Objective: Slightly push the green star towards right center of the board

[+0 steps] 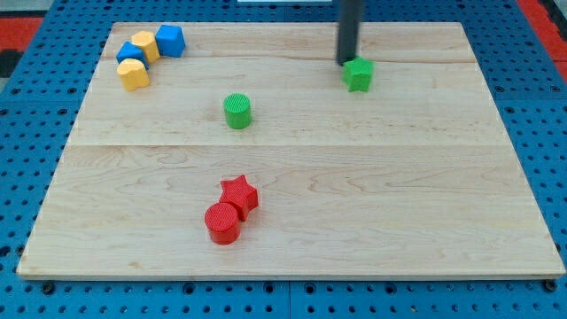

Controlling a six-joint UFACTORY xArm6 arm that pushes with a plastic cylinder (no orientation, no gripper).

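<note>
the green star [359,74] sat in the upper right part of the frame, on the wooden board [399,204], right of the middle and close to the board's top edge. my tip [346,61] stood just at the star's upper left corner, so near that i could not tell whether the two were touching or a hair apart. the dark rod ran straight up from there and out of the top of the frame. no fingers on this arm, just the bare rod, and it had hold of nothing. left of the star, well apart, a green cylinder [237,112] stood alone a little above the centre of the frame. down in the lower middle a red star [240,194] and a red cylinder [222,222] were pressed together, the cylinder lower and slightly left. up in the upper left corner four blocks huddled in a curved row: a blue cube [170,41] at the right end, then a yellow block [144,45], a blue block [132,55], and another yellow block [134,74] lowest of all, each touching its neighbour. around the board lay a blue pegboard surface [35,159].
</note>
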